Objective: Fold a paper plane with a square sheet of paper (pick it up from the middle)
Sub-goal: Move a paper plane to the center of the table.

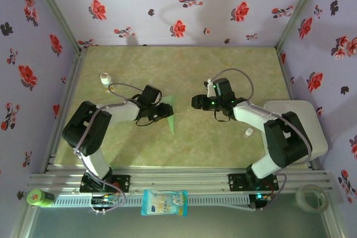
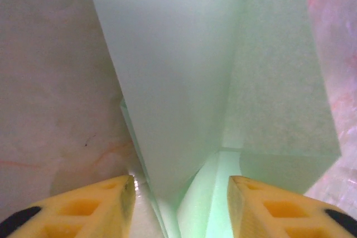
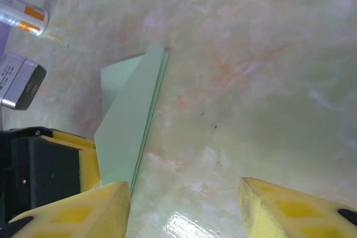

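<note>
Left of centre on the counter (image 1: 223, 71): folded paper (image 1: 168, 113), a slim mint-green wedge, sharp tip toward the near edge, broad end away from it. Just beside that broad end, on its left: left gripper (image 1: 158, 106).

From the left wrist, one layer of paper (image 2: 167, 82) standing up as a ridge and running away between the two yellow fingers (image 2: 106, 204), with a flatter layer spread to the right of it. Left gripper (image 2: 181, 181) partly open and astride the ridge, with a gap visible between each finger and the paper, so no clamp on it.

To the right of the paper, apart from it and facing it: right gripper (image 1: 196, 102). From the right wrist, about half open (image 3: 184, 183), nothing between the fingers, bare counter beneath. Paper (image 3: 128, 121) up and left of them, its wide end reaching the left gripper's yellow finger.

Elsewhere: white bottle (image 1: 105, 78) far left, behind the left arm; small white object (image 1: 249, 132) beside the right arm; white board (image 1: 301, 118) at the right edge; packet (image 1: 164, 202) on the front rail.
</note>
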